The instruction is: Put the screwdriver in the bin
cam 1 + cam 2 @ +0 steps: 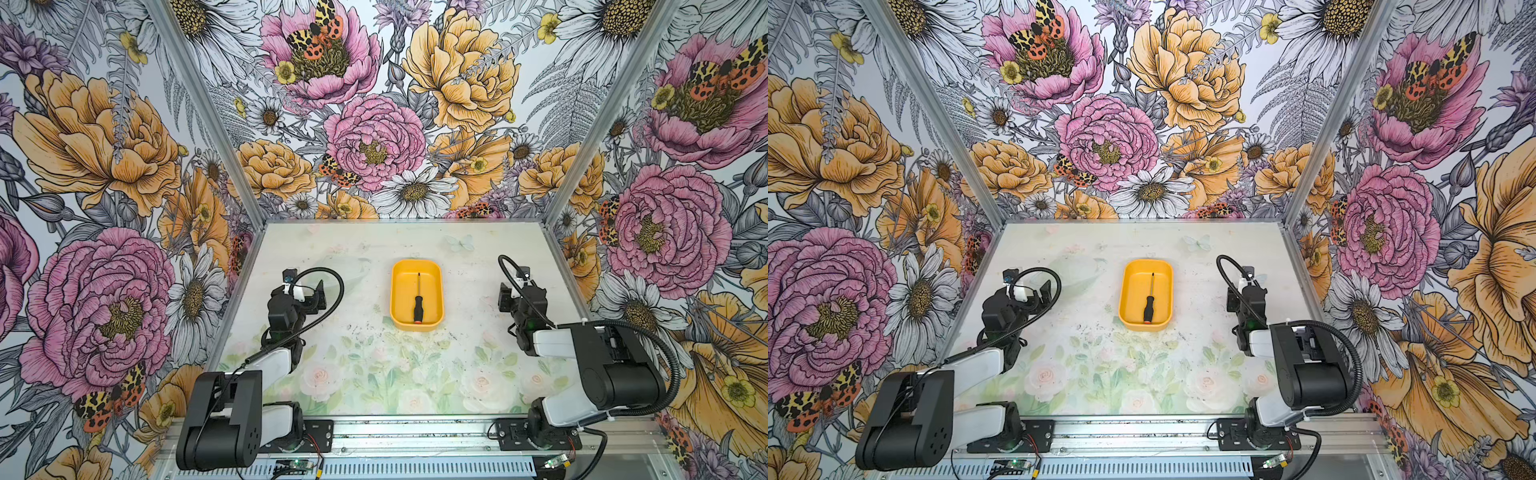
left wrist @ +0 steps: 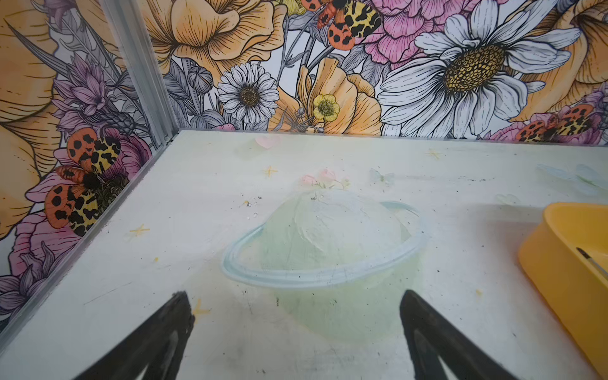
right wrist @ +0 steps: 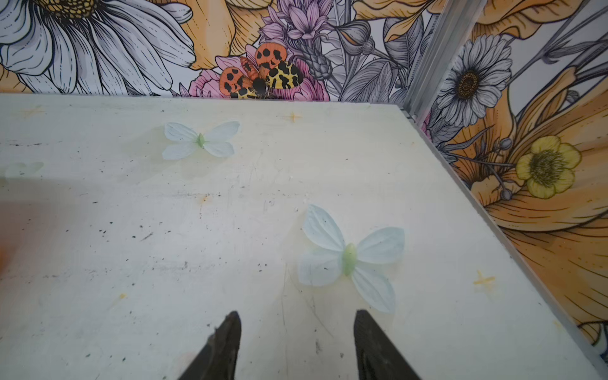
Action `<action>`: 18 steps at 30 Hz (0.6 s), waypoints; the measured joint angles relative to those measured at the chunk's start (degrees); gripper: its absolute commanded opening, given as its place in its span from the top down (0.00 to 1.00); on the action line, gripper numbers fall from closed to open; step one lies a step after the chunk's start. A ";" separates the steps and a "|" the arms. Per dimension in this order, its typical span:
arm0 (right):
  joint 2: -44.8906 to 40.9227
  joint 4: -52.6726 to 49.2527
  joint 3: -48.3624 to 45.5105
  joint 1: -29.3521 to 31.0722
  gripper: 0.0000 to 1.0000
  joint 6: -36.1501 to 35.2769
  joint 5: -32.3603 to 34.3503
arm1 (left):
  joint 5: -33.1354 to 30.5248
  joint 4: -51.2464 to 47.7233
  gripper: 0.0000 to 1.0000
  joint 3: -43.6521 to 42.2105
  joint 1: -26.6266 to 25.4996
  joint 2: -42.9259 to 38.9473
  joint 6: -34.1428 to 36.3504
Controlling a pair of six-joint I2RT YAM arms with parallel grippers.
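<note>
Screwdriver [image 1: 417, 301]: lies inside bin [image 1: 405, 291], tip toward 12 o'clock, orange cap toward 6.
Left gripper [image 2: 296, 296]: at bin's 9 o'clock, jaws wide, empty.
Right gripper [image 3: 297, 316]: at bin's 3 o'clock, jaws parted, empty.

Your table [image 1: 461, 291] is pale and specked with dark marks, with faded roses [image 1: 320, 380] printed near its front. In the left wrist view you see a ringed planet [image 2: 325, 250] drawn on it; in the right wrist view, two pale butterflies [image 3: 348, 258]. Floral wallpaper [image 1: 374, 137] with orange moths [image 1: 338, 170] covers three walls, joined by metal posts [image 1: 203, 104]. A metal rail [image 1: 415, 432] runs along the front.
</note>
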 measured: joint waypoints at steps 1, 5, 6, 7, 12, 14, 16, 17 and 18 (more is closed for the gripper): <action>0.00 0.90 0.00 0.00 0.43 0.00 0.02 | 0.28 0.70 0.01 0.00 0.13 0.31 0.00; 0.00 2.36 0.00 0.00 0.41 0.00 0.22 | 1.16 4.48 0.01 0.02 0.63 2.47 0.02; 0.00 2.49 0.00 0.00 0.41 0.00 0.22 | 1.27 5.51 0.01 0.04 0.90 3.43 -0.02; 0.00 2.64 0.00 0.00 0.41 0.00 0.24 | 1.55 6.67 0.01 0.04 1.29 4.66 -0.09; 0.02 2.99 0.00 0.00 0.40 0.00 0.24 | 1.81 16.22 0.01 0.04 2.16 14.93 -1.14; 0.00 3.15 0.00 0.00 0.39 0.00 0.35 | 1.81 17.53 0.01 -0.31 2.16 17.20 -1.16; 0.00 3.23 0.00 0.00 0.38 0.00 0.42 | 1.79 19.28 0.01 -1.07 2.16 17.29 -1.18; 0.00 3.23 0.00 0.00 0.38 0.00 0.42 | 1.79 20.04 0.01 -1.05 2.16 17.33 -1.16; 0.00 3.23 0.00 0.00 0.38 0.00 0.44 | 1.79 20.68 0.01 -0.98 2.14 17.31 -1.18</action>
